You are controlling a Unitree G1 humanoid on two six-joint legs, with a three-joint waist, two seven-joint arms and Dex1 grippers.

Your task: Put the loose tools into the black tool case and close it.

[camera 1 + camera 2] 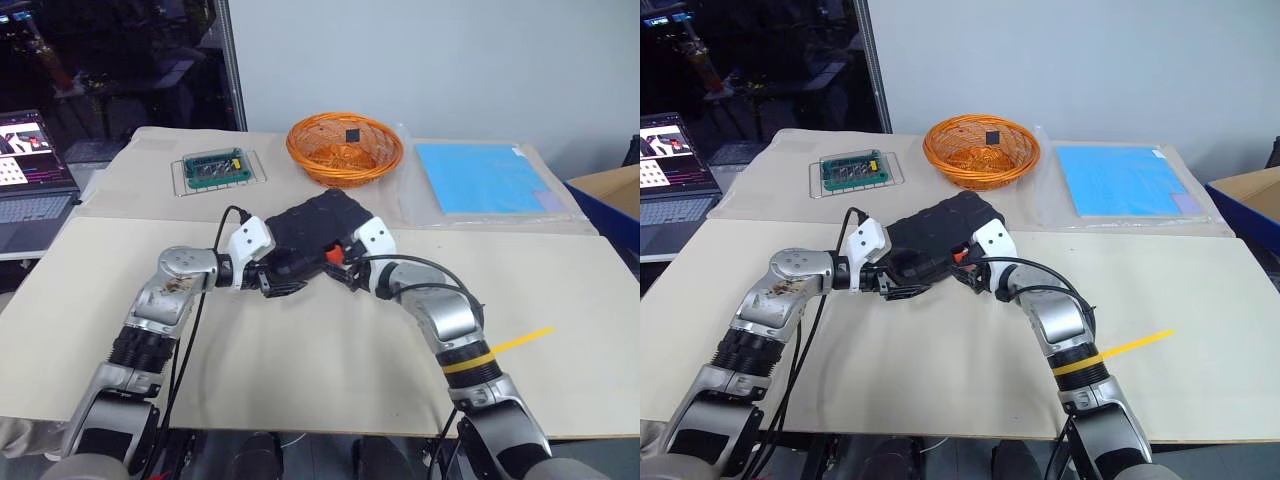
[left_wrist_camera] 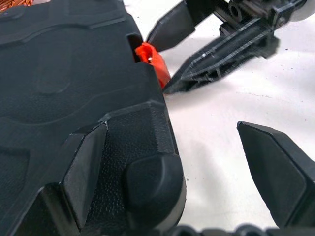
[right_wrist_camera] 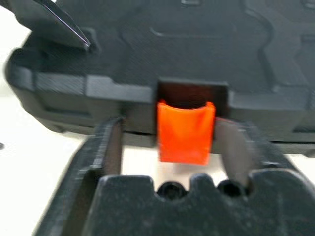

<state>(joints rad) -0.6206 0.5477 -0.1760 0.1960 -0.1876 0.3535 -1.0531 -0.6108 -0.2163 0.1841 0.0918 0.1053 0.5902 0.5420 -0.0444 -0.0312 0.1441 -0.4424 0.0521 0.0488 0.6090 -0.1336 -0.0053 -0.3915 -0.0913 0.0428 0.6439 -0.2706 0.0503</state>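
silver jointed arms with black ribbed cuffs, white wrist covers, black cables; yellow band on the lower-right arm; black two-fingered left hand (image 1: 283,281) and right hand (image 1: 345,272).

Closed black tool case (image 2: 64,98), orange latch (image 2: 153,64), right hand (image 2: 197,54) spread beside it.

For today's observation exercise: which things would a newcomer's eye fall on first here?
The closed black tool case lies mid-table with the left gripper and right gripper at its near edge. Its orange latch sits between the right gripper's open fingers. Behind stands an orange woven basket.
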